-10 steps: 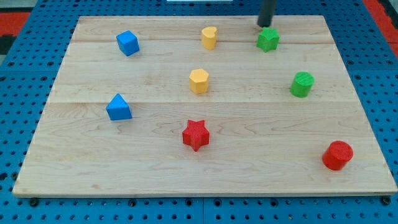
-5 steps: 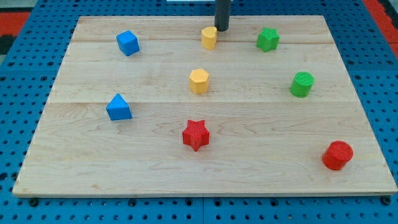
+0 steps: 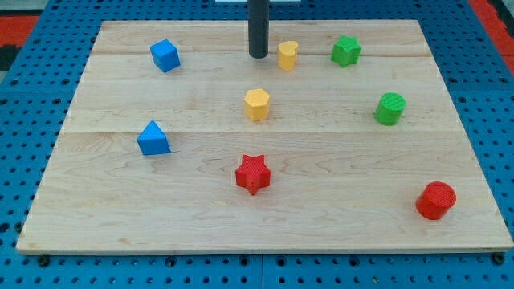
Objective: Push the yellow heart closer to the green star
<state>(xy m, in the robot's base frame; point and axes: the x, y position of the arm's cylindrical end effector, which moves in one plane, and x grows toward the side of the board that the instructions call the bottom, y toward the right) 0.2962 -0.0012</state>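
The yellow heart [image 3: 287,55] sits near the view's top, a little left of the green star [image 3: 346,50], with a gap between them. My tip [image 3: 258,54] rests on the board just left of the yellow heart, a short gap apart from it. The rod rises straight up out of the view's top.
A yellow hexagon [image 3: 256,104] lies below my tip. A blue cube [image 3: 165,55] is at the top left, a blue triangle block [image 3: 152,139] at mid left. A red star [image 3: 253,173], a green cylinder [image 3: 390,108] and a red cylinder [image 3: 436,200] lie lower and to the right.
My tip swept from beside the green star leftward past the yellow heart to its left side. The heart has shifted right, toward the green star.
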